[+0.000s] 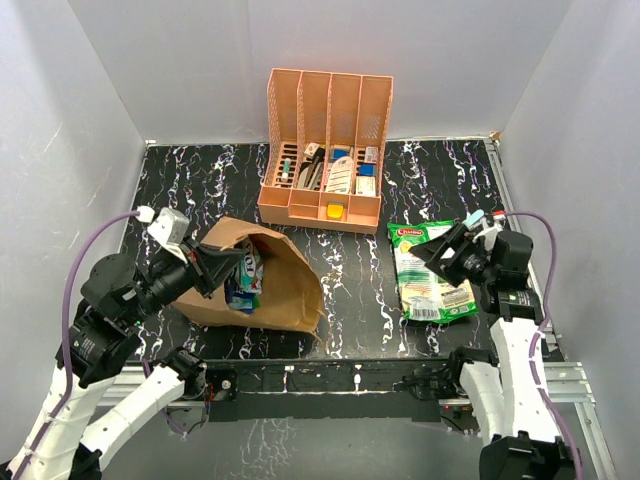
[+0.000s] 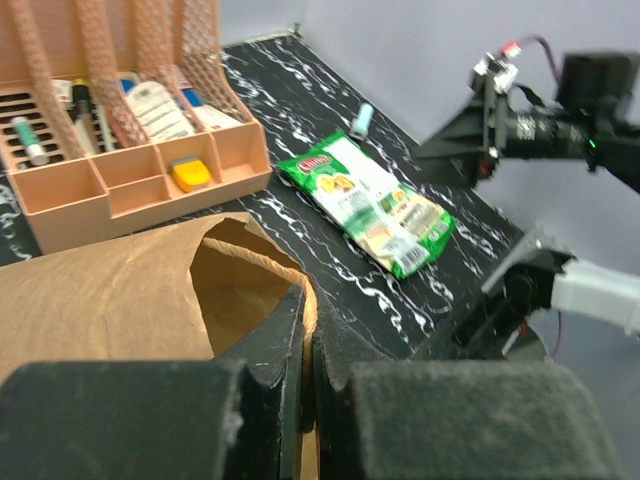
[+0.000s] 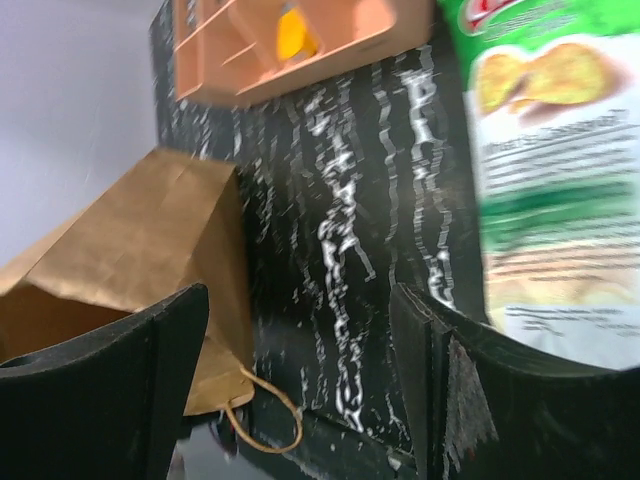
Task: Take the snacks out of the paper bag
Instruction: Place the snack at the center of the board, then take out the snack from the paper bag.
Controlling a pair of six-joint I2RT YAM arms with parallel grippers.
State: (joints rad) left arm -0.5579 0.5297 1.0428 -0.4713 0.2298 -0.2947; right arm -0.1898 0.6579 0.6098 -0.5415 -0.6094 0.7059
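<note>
Black tabletop (image 1: 360,290) veined with white, pale walls (image 1: 200,60) closing it in on three sides, and an orange organiser (image 1: 325,120) standing at the back with small stationery in its trays. On the left half lies the paper bag (image 1: 290,285), tipped on its side with its mouth open. Several packets (image 1: 244,280), blue and green among them, show in the opening, inside the bag. The left gripper (image 2: 305,350) is at that mouth with its fingers pressed nearly together, a cord handle pinched between them. The other cord handle (image 3: 265,420) loops out from the bag's near corner. Over on the right a green packet (image 1: 428,272) lies flat on the table, well apart from the bag. The right gripper (image 1: 440,252) hangs just above it, fingers spread wide, holding nothing.
</note>
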